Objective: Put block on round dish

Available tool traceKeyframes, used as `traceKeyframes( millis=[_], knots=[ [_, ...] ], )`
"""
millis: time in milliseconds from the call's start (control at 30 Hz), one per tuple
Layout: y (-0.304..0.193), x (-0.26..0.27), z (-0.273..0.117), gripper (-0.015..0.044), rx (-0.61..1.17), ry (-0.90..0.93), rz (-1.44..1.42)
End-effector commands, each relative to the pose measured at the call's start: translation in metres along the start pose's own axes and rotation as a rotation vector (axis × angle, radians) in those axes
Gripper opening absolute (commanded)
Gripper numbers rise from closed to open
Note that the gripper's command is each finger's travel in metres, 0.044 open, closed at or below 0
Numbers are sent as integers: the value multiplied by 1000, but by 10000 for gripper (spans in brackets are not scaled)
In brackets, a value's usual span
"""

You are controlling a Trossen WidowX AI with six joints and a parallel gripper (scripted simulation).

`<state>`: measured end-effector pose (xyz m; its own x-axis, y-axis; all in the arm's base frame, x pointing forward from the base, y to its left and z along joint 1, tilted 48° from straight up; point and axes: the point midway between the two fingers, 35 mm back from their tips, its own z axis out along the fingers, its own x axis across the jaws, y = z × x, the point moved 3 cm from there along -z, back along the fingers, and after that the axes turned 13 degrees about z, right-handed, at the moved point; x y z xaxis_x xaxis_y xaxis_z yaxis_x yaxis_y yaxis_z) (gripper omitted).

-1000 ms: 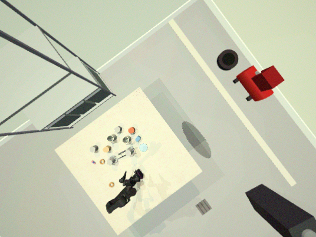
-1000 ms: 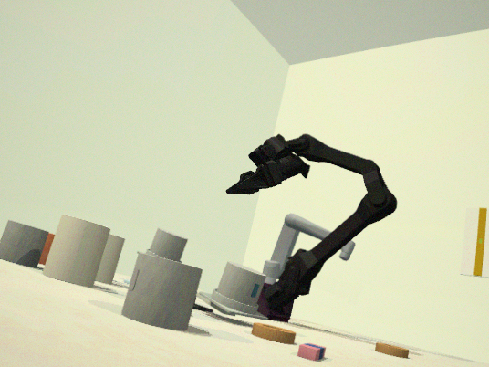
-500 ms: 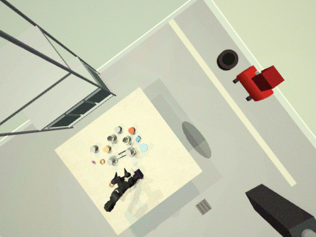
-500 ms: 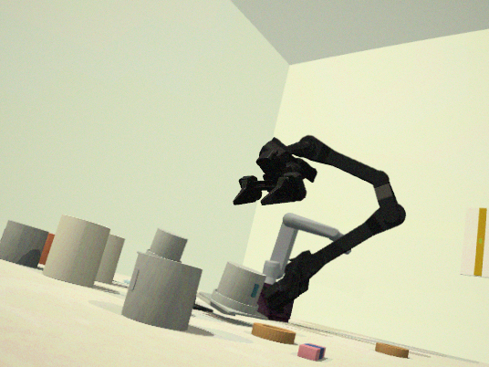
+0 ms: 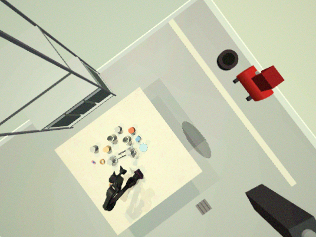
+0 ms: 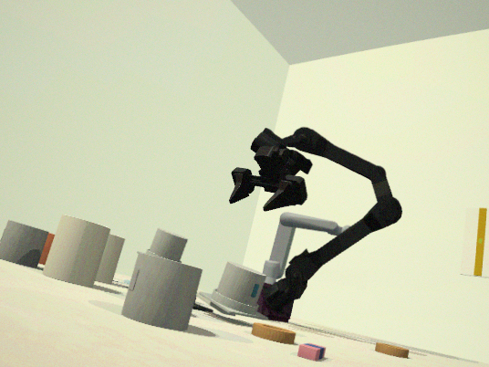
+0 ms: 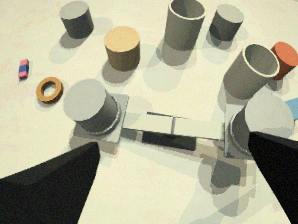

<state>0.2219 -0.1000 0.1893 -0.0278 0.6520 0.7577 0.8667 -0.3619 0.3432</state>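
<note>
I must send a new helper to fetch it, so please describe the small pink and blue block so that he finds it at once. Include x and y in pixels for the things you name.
On the cream table top (image 5: 165,153), go to the balance's end nearest the wooden ring (image 5: 100,161) (image 7: 38,90). Just beyond that ring lies the small block (image 5: 93,162) (image 6: 311,351) (image 7: 23,69). Its pink ends and blue middle band set it apart.

A red-orange cylinder (image 5: 131,130) (image 7: 284,60) stands near an open grey cup.

Cups (image 7: 91,102) (image 7: 269,117): smooth, matt grey, plastic-looking
Tan cylinder (image 7: 122,48): wood-like, faintly grained top
Tabletop (image 5: 165,165) (image 6: 55,319) (image 7: 150,197): matt, lightly speckled
</note>
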Motion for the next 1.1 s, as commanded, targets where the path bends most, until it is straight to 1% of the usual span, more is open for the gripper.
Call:
traceKeyframes(
  millis=[0,500,1067],
  knots=[
    [7,8,11,440,64,18,-99],
    [25,42,58,440,268,115,-466],
    [34,93,121,440,453,323,-974]
  ],
)
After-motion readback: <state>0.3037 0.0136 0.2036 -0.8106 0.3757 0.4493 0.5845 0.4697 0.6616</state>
